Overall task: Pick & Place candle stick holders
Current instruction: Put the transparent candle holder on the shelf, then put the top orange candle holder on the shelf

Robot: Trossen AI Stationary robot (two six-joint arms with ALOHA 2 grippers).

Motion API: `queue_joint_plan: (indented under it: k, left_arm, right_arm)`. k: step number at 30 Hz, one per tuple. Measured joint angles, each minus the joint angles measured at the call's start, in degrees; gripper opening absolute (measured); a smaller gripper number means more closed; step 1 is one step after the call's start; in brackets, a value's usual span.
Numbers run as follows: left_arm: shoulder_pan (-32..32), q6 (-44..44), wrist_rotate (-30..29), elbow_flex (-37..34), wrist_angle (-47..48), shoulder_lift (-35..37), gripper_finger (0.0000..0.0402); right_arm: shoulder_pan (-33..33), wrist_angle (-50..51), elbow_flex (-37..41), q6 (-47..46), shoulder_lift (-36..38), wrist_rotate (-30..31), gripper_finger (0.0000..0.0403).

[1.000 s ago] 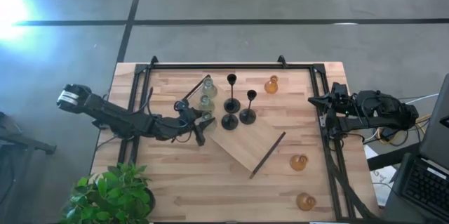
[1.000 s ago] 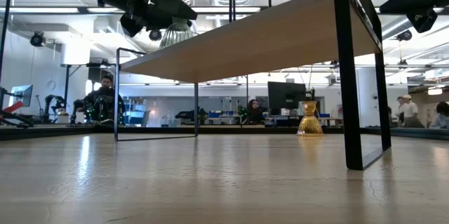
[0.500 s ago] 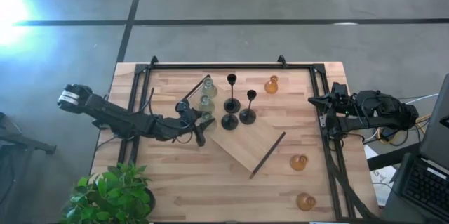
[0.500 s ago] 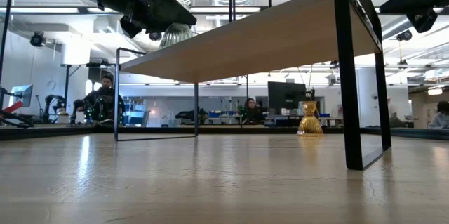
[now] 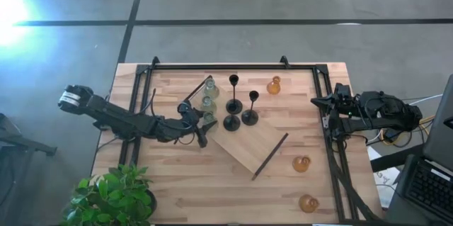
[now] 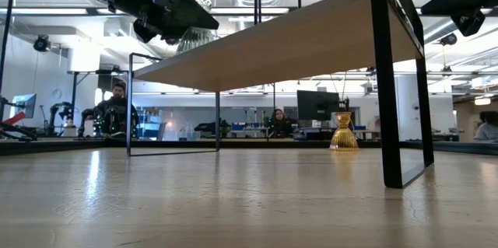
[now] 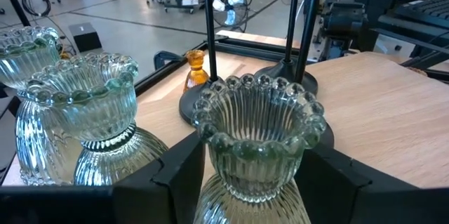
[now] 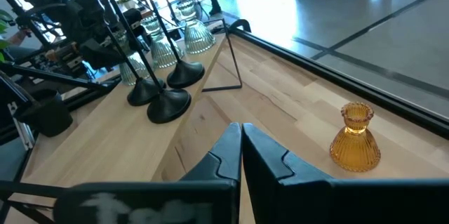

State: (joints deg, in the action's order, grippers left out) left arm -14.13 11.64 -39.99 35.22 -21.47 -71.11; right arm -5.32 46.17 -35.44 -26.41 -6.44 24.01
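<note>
Hiding green holder's (image 7: 256, 140) base: left tool (image 7: 245, 182).

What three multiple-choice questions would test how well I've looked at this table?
1. Where do the black holders stand?
A. on the wooden board
B. beside the plant
C. on the floor

2. How many amber holders show from above?
A. one
B. two
C. three

3. How is the right gripper?
A. shut on a holder
B. shut, holding nothing
C. wide open

Answers:
1 A: the black holders stand on the wooden board.
2 C: the amber holders are three, all off the board.
3 B: the right gripper has its fingers together with nothing between them.
</note>
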Motion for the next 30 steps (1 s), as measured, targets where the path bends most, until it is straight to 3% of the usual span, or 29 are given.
queue_joint_plan:
  k: [12,21,30]
  left_arm:
    - [0.0,-1.0,0.0,0.0,-0.7,0.0,0.021]
    - [0.0,-1.0,0.0,0.1,-0.9,0.0,0.0257]
    - [0.0,-1.2,0.0,0.1,-0.9,0.1,0.026]
  right_arm:
    - [0.0,0.0,0.0,0.0,0.0,0.0,0.0009]
    - [0.0,0.0,0.0,0.0,0.0,0.0,0.0008]
    - [0.0,0.0,0.0,0.0,0.0,0.0,0.0009]
